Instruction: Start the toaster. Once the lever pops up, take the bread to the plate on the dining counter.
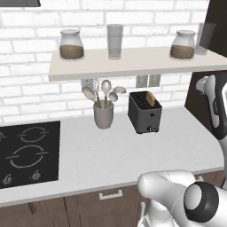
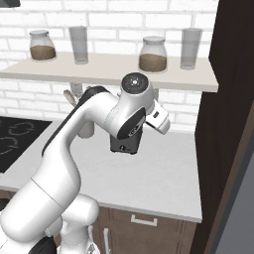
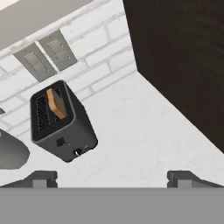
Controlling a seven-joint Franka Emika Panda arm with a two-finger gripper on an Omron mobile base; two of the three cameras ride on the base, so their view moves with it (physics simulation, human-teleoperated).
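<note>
The dark grey toaster (image 1: 144, 114) stands on the white worktop near the brick wall. The tan bread (image 1: 151, 98) sticks up out of one of its slots. In the hand view the toaster (image 3: 61, 124) lies up and to the left, with the bread (image 3: 56, 103) in the slot and a small knob low on its front. My gripper (image 3: 113, 179) hangs open above the worktop, well short of the toaster and to its right, with nothing between the fingers. In the right base view my arm covers most of the toaster (image 2: 124, 145). The plate and the dining counter are out of view.
A grey utensil cup (image 1: 103, 116) with spoons stands just left of the toaster. A black hob (image 1: 29, 153) lies further left. A shelf (image 1: 133, 64) with jars and glasses hangs above. A tall dark cabinet side (image 2: 228, 124) bounds the worktop on the right.
</note>
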